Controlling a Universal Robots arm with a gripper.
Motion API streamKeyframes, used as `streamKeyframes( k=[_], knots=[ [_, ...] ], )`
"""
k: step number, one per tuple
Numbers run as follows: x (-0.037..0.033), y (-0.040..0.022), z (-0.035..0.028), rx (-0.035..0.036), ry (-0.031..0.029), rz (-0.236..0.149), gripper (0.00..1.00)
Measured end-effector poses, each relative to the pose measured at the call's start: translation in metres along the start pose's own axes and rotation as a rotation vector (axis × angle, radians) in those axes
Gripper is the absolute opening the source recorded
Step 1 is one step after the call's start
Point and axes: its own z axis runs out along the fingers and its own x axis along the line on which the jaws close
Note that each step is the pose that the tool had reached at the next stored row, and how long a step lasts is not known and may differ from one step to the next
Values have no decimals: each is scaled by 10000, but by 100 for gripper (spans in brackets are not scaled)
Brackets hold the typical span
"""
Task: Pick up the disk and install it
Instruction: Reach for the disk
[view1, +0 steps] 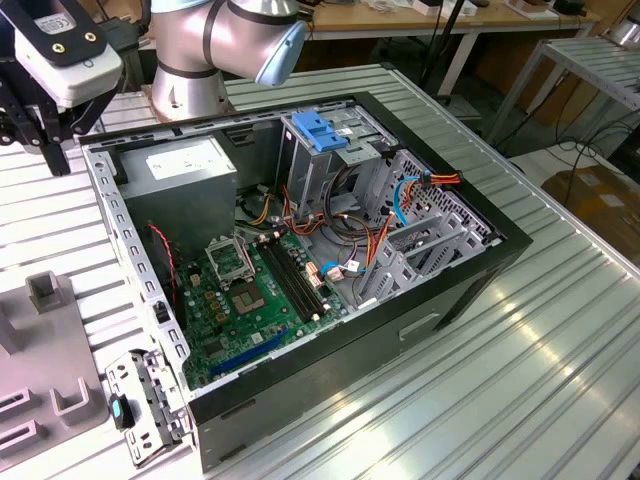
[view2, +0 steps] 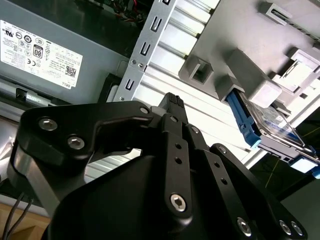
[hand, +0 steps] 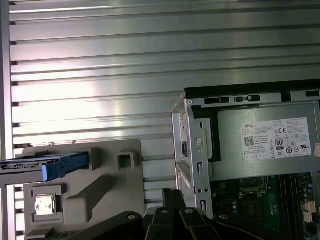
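The disk (hand: 44, 166) is a flat silver drive in blue rails. It stands on edge in a slot of the grey fixture (hand: 102, 186), beside the open computer case (view1: 420, 310). In the second wrist view the disk (view2: 267, 120) shows its labelled face between the fixture's grey blocks. My gripper (view1: 52, 150) hangs over the ribbed table at the exterior view's upper left, above the gap between the case and the fixture and apart from the disk. Its black fingers (view2: 172, 102) meet at the tip with nothing between them.
Inside the case, a grey power supply box (view1: 190, 165) sits in the corner nearest the gripper. A bare blue bracket (view1: 320, 130) tops the metal drive cage (view1: 340, 165). Cables and the green motherboard (view1: 245, 300) fill the floor. The grey fixture (view1: 50, 360) lies at the exterior view's lower left.
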Motion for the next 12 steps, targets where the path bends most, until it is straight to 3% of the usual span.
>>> streamKeyframes(
  k=[12],
  knots=[
    [85,-6,0,0,0,0,11]
  ],
)
